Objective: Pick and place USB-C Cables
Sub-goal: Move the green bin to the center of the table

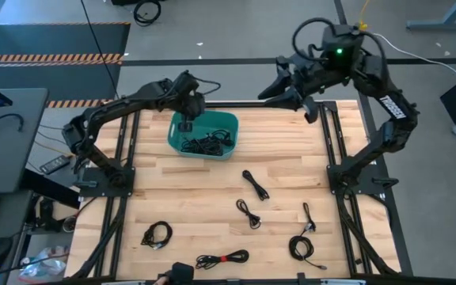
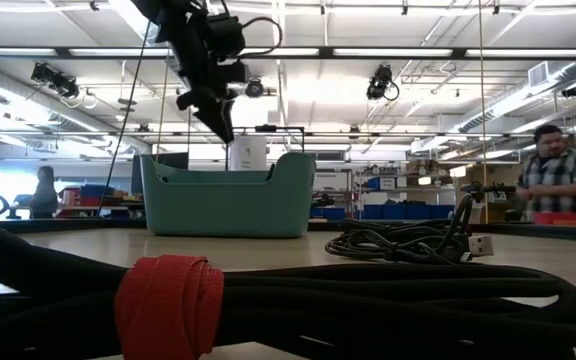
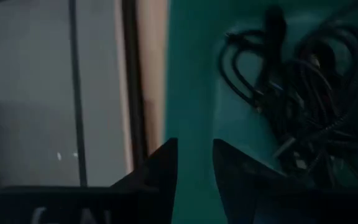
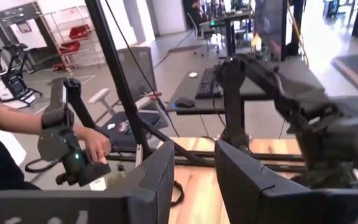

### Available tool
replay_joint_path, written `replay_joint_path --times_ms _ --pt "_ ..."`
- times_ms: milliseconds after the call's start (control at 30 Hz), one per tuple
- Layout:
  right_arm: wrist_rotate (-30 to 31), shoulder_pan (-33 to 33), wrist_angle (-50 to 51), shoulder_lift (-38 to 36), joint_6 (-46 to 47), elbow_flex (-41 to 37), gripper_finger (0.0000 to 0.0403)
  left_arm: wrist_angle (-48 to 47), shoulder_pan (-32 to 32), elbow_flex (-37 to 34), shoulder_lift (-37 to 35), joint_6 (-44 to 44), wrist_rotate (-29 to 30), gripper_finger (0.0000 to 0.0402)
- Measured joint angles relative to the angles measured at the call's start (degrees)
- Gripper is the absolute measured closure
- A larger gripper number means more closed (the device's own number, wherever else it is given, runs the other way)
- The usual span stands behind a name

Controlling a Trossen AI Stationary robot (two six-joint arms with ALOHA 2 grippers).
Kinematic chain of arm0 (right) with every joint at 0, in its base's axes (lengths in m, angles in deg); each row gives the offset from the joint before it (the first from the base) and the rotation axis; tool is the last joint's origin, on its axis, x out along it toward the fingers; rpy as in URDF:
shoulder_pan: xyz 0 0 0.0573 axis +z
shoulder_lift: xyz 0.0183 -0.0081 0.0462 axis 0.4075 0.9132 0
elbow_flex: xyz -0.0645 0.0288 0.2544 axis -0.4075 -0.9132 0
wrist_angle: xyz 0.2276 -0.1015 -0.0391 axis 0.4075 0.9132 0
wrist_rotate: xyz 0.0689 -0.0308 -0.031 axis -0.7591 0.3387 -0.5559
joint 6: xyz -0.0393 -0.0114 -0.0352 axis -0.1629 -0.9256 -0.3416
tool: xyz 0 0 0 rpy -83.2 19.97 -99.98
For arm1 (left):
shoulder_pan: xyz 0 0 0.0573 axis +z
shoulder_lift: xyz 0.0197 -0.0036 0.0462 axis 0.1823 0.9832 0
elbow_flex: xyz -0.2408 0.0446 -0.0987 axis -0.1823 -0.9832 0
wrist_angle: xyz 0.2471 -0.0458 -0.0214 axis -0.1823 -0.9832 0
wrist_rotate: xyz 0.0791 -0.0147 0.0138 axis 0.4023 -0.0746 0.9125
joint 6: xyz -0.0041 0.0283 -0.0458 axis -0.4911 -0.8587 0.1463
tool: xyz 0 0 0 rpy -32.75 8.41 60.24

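A teal bin [image 1: 204,134] stands at the table's far middle with a tangle of thin black USB-C cables [image 1: 206,143] inside; the left wrist view shows the tangle [image 3: 297,93] too. My left gripper [image 1: 187,120] hangs above the bin's far left part [image 2: 213,105], pointing down, fingers [image 3: 166,163] slightly apart and empty. Loose cables lie on the wood: [image 1: 255,184], [image 1: 248,212], [image 1: 308,215], [image 1: 301,248], [image 1: 157,234], and one with a red tie [image 1: 222,258], close in the low view [image 2: 168,300]. My right gripper [image 1: 291,91] waits raised over the far right edge, part open and empty [image 4: 194,168].
Black frame rails run along the table's left [image 1: 113,222] and right [image 1: 347,214] sides. A small black device [image 1: 182,272] sits at the near edge. In the right wrist view a person's hand [image 4: 95,146] holds a handle beyond the table. Bare wood lies between bin and loose cables.
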Motion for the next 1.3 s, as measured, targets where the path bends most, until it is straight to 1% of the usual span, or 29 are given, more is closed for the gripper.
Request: replay_joint_path --times_ms 133,200,433,533,767,933,1067,1133,1200,1300 --pt "-0.66 0.00 0.36 1.79 -0.03 0.00 0.0282 -0.17 1.97 1.54 0.00 1.61 -4.63 0.0300" --pt "-1.50 0.00 0.38 2.65 -0.04 0.00 0.0282 -0.06 2.93 1.76 0.00 2.92 -5.63 0.0301" --pt "-1.93 0.07 -1.15 3.74 -0.31 -0.02 0.0282 -2.03 6.81 1.76 2.78 7.45 -5.81 0.0301" --pt "-2.34 0.06 -1.51 3.67 -0.46 -0.02 0.0282 -3.04 7.74 1.76 4.87 7.72 -5.69 0.0301" --pt "-3.13 0.07 -1.47 3.67 0.42 -0.02 0.0282 -2.95 7.48 1.76 9.13 5.36 -5.72 0.0301" --pt "-3.26 0.07 -1.46 3.67 0.44 -0.02 0.0282 -2.46 7.47 1.76 11.82 3.40 -4.30 0.0301" --pt "-3.69 0.07 -1.44 3.67 0.44 -0.02 0.0282 -2.02 7.46 1.71 13.07 3.07 -3.49 0.0301" --pt "-3.87 0.07 -1.43 3.67 0.44 -0.02 0.0282 -2.30 6.72 1.87 13.03 4.31 -3.41 0.0301" --pt "-3.87 0.07 -1.40 3.67 0.45 -0.02 0.0282 -4.98 5.76 3.06 12.52 5.71 -3.26 0.0301" --pt "-3.89 0.07 -1.38 3.67 0.46 -0.02 0.0282 -9.45 3.92 7.00 12.02 5.94 -3.28 0.0301"
